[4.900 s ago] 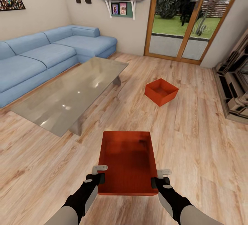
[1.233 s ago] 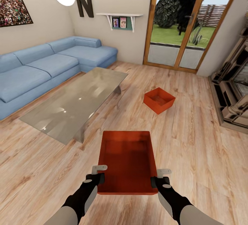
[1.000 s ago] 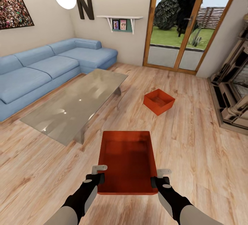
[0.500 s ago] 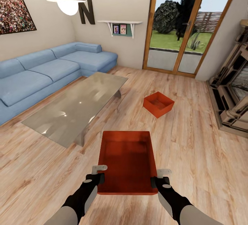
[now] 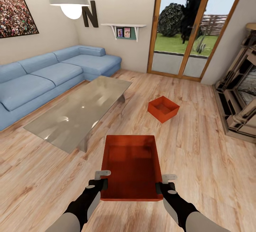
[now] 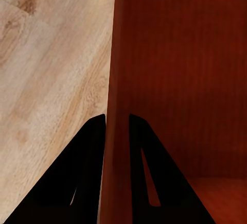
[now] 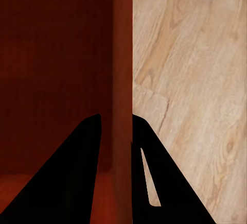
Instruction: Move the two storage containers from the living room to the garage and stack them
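**One bin in both grippers, the other on the planks ahead**

I have one storage container held out in front of me over the living room's wood-plank floor. The left gripper is clamped on its left wall and the right gripper on its right wall. In each wrist view the fingers straddle the thin wall, one inside the bin and one outside, closed down onto it.

I judge the bin to be light and stiff, with smooth plain walls and no lip to hook. The pinch near the closer corners is all that holds it, so it could slip or tilt if the two arms drift apart.

The second container sits on the floor ahead and slightly right, well apart from the held one. The glass coffee table stands to the left with the blue sofa behind it. The glass doors are at the far wall, and a fireplace stands on the right side. The table's near corner is my closest obstacle when turning.
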{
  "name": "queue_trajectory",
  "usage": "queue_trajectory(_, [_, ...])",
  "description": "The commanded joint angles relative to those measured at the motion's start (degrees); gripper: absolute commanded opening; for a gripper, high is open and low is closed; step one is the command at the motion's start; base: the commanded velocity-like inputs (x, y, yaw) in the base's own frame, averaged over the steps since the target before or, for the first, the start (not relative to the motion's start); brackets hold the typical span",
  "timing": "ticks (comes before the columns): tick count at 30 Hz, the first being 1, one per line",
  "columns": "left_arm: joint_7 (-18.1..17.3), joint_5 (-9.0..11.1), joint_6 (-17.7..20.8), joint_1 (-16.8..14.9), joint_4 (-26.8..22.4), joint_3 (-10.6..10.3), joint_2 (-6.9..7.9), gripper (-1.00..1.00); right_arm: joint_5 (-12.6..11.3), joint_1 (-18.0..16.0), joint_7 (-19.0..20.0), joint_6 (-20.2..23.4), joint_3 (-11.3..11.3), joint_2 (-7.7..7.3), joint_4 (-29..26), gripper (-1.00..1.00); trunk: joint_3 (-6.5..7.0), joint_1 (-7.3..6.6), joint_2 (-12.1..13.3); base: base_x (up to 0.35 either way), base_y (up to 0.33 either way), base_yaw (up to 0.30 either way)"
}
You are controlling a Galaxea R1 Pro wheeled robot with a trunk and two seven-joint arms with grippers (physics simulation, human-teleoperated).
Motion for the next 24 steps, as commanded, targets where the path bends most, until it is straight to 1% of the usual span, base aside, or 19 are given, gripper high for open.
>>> queue_trajectory(1, [0.49,-0.13,0.39,-0.02,-0.16,0.60,-0.03,-1.00,-0.46,-0.02,-0.05,0.01,-0.39,0.01,-0.13,-1.00,0.10,-0.20,0.33,0.000,0.000,0.000])
queue_trajectory(8, [0.49,-0.10,0.40,-0.02,-0.16,0.63,-0.03,-1.00,-0.46,-0.02,-0.01,0.01,-0.39,0.02,-0.13,-1.00,1.36,-1.74,3.13,0.000,0.000,0.000])
queue_trajectory(15, [0.49,-0.08,0.44,-0.02,-0.16,0.66,-0.03,-1.00,-0.46,-0.03,0.00,0.01,-0.39,0.03,-0.13,-1.00,1.38,-1.74,3.13,0.000,0.000,0.000])
queue_trajectory(24, [0.57,-0.13,0.39,-0.02,-0.25,0.60,-0.03,-1.00,-0.46,-0.07,-0.02,0.01,-0.39,0.03,-0.13,-1.00,2.08,-1.74,3.13,0.000,0.000,0.000])
